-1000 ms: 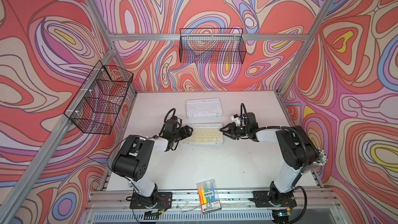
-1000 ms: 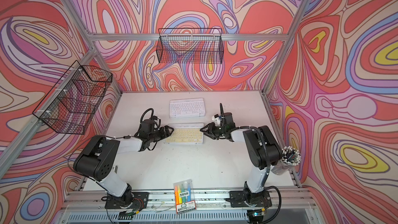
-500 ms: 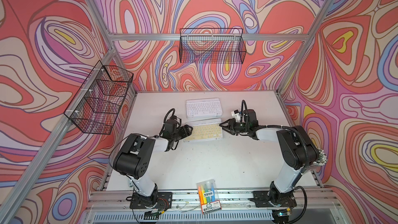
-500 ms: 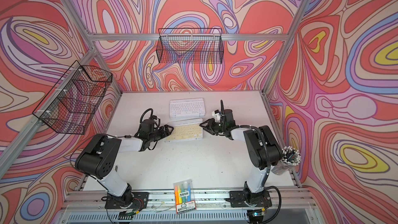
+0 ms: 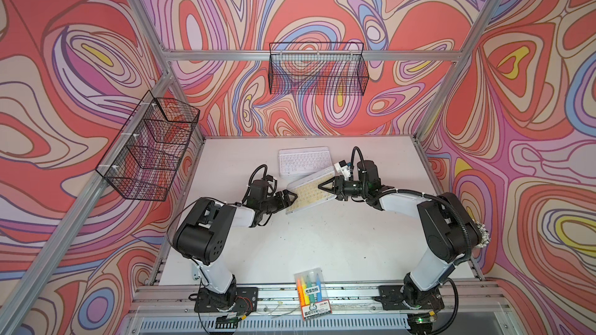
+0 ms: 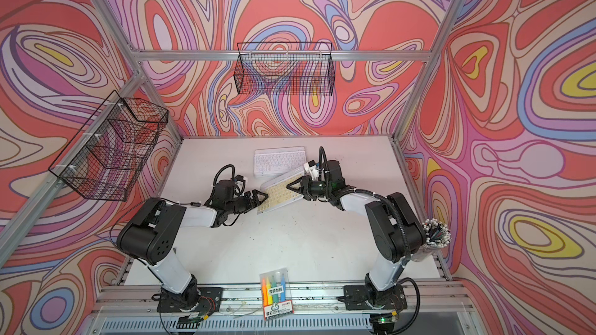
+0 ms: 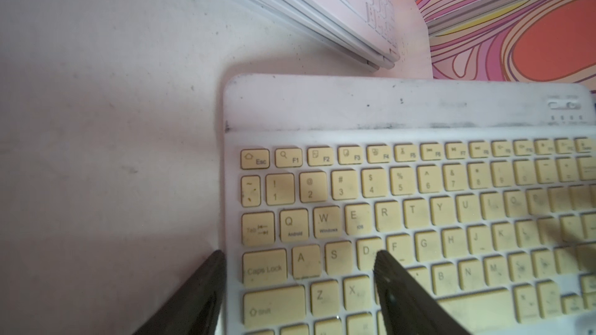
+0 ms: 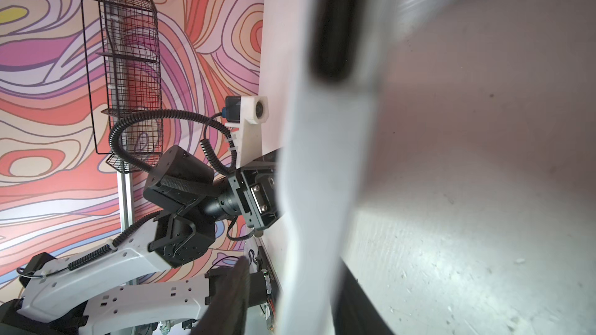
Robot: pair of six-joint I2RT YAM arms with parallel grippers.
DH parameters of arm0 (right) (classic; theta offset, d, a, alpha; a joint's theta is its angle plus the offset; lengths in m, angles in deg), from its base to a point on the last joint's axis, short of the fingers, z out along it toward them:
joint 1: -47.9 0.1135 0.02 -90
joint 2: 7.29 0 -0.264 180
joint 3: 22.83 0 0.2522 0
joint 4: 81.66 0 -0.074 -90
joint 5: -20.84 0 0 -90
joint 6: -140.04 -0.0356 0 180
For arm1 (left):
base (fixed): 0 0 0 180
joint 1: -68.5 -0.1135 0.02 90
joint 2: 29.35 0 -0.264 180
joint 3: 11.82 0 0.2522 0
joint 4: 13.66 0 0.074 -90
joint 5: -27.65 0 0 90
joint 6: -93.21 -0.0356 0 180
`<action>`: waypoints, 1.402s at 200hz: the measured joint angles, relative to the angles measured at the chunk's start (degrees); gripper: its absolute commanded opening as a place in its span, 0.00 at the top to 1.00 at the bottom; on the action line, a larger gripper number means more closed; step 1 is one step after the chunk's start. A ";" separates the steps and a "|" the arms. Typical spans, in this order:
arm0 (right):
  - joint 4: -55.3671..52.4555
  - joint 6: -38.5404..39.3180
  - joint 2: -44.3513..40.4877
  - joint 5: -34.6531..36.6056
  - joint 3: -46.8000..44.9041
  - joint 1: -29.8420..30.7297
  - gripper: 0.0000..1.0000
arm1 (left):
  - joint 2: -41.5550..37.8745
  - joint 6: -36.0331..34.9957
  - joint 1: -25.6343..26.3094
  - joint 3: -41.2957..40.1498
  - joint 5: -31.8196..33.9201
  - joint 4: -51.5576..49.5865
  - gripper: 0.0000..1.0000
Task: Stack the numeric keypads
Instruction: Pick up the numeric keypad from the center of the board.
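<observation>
The yellow keypad (image 5: 308,193), just below centre in both top views (image 6: 280,197), lies on a diagonal. Its lower-left end sits low near the table (image 5: 322,246), and its upper-right corner overlaps the near right corner of the stack of keypads (image 5: 303,161), whose top unit shows pale keys. My right claw (image 5: 322,186), reaching in from the right of the frame, is clamped on the yellow keypad's right-hand part. The right wrist view shows the yellow keypad (image 8: 319,156) edge-on and blurred, running from top to bottom of the frame with a dark finger (image 8: 333,20) against it. My left claw (image 5: 292,195) sits at the opposite, lower-left end with its jaws spread and nothing held. In the left wrist view one finger (image 7: 200,285) is beside the short edge, off the keys, and the other (image 7: 396,281) is over the D and F keys; I cannot tell whether either touches. The stack's layered edges (image 7: 322,4) cross the top of that frame. I judge the step in hand to be lifting and tilting the yellow keypad. To stack it well I should lift the low end clear of the top unit before sliding and turn the keypad until its long edges run parallel to the stack's. The spread left claw should serve as a guide at the short edge, never as a pusher that could shove the pile. I should let go only once every corner is supported. The marker pack (image 5: 311,294), at lower centre on the front rail, is well apart and plays no part.
</observation>
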 measured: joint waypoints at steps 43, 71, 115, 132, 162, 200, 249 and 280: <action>-12.41 5.33 -0.17 2.05 4.13 -0.15 0.48 | -0.48 -0.09 -0.57 0.00 -1.16 -1.42 0.24; -20.48 9.29 -0.81 4.66 6.95 -0.07 0.47 | -1.07 -0.09 -0.81 0.00 -2.12 -2.97 0.24; -26.71 12.37 -1.03 6.54 7.34 -0.02 0.50 | -2.27 -0.33 -0.85 0.00 -2.45 -5.84 0.24; -28.13 13.00 -1.53 6.97 7.34 -0.31 0.51 | -2.86 -0.44 -0.90 0.00 -2.45 -7.06 0.24; -29.07 13.66 -3.04 7.78 7.26 -1.05 0.57 | -3.87 -0.66 -1.18 0.00 -2.51 -9.29 0.24; -29.42 14.27 -3.87 8.92 6.51 -1.44 0.68 | -6.34 -0.70 -1.22 -0.13 -1.92 -14.01 0.24; -29.57 14.32 -3.89 10.88 5.25 -1.49 0.90 | -10.21 -1.42 -1.22 -0.37 -0.13 -21.09 0.24; -28.20 13.86 -4.15 10.05 5.20 -1.49 1.00 | -11.69 -1.81 -1.22 -0.37 0.57 -23.28 0.24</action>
